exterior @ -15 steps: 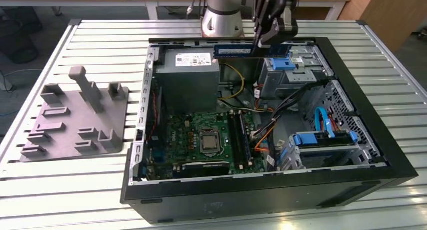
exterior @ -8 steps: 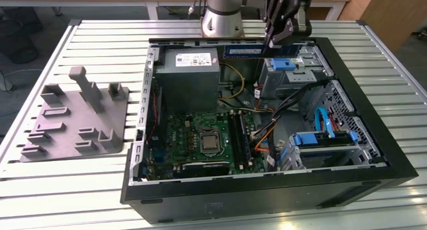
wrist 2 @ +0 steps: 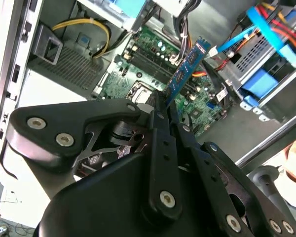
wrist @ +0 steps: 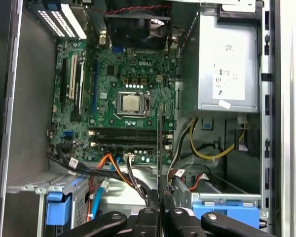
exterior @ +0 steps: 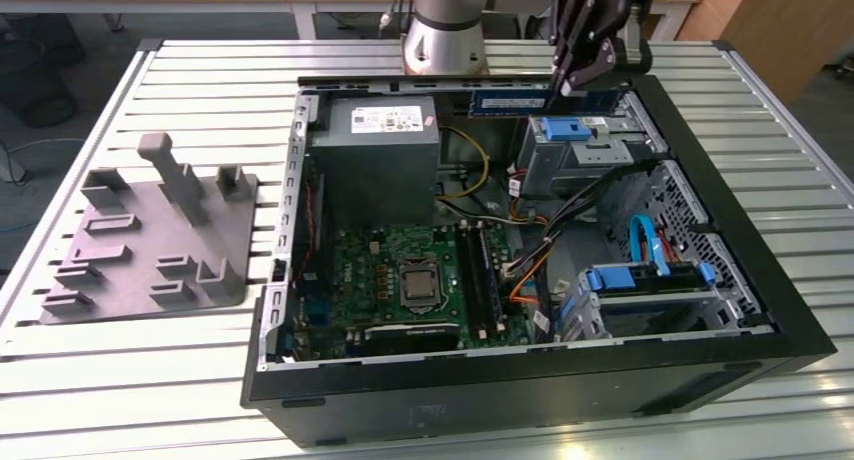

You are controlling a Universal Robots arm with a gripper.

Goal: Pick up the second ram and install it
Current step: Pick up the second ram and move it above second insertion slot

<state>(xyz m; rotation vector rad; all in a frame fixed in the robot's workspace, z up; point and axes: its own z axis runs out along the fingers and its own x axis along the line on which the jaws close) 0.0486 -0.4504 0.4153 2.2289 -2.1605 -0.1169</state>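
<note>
Silver-grey cylindrical arm column point(exterior: 447, 30) stands upright at the far side of the exterior view. The black metal linkage gripper point(exterior: 575, 86) hangs to the exterior view's right of the column, tilted, with its tips pointing down. The jaws are drawn close and clamped near the middle of the second ram point(exterior: 510, 102), a thin narrow circuit-board strip that juts out level toward the exterior view's left and right. In both wrist views the bolted black fingers point(wrist 2: 160, 148) point(wrist: 149, 217) converge to a tight pinch. The strip runs straight out from the tips.
</note>
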